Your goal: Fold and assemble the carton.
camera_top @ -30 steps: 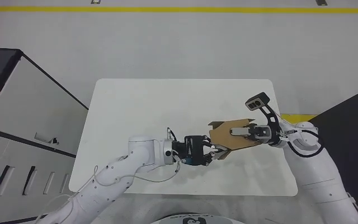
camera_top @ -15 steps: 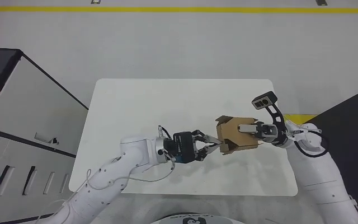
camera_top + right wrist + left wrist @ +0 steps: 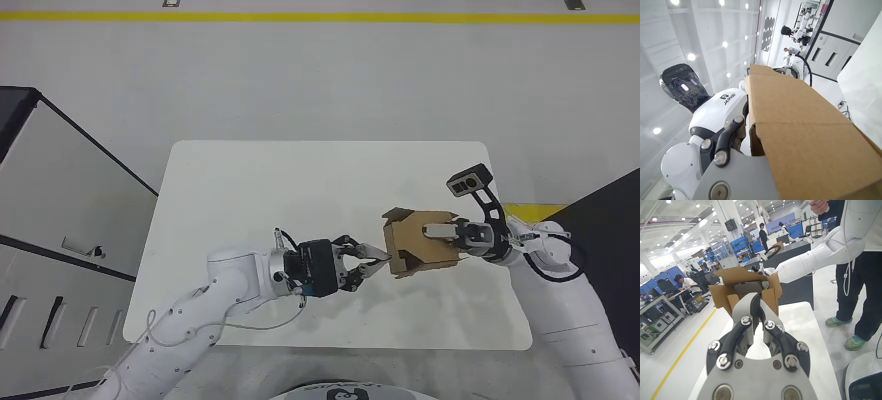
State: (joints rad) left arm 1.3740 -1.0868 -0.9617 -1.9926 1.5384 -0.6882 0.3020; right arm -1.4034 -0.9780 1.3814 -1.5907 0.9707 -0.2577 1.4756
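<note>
One brown carton (image 3: 420,243), part-folded, over the right half of the white table (image 3: 250,180).
Open-end flaps stand loose. Inside shows one finger of the right gripper (image 3: 433,231), which is clamped on the carton's wall. The left gripper (image 3: 384,262), its fingers (image 3: 743,308) pressed together on nothing, points at the open end. Since a second ago the carton sits squarer and the left gripper has drawn back.

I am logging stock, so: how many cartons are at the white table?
1. The carton is over the table's right part, held in the right gripper; the left gripper is beside its open end. None seems hidden.
</note>
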